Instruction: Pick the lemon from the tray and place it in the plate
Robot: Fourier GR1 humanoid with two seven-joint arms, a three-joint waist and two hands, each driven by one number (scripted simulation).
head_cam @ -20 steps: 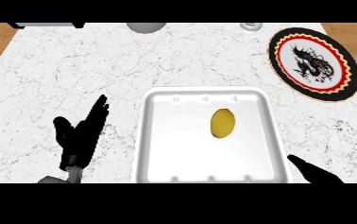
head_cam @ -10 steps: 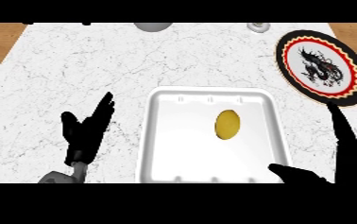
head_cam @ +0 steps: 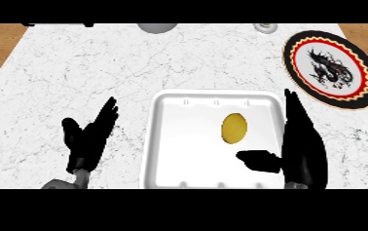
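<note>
Head view: oval yellow lemon [head_cam: 234, 127] in glossy white tray [head_cam: 167, 142], open empty right hand [head_cam: 300, 142] beside it

Left robot hand [head_cam: 87, 140] open, fingers up; right robot hand [head_cam: 300, 142] open.

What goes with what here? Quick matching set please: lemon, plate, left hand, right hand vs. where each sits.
Things:
1. lemon
2. plate
3. left hand
4. right hand

Places:
A. on the counter's far right, beyond the tray
B. open over the counter, left of the tray
C. in the tray, right of its middle
D. open over the tray's right rim, beside the lemon

Pairs: 1-C, 2-A, 3-B, 4-D
</note>
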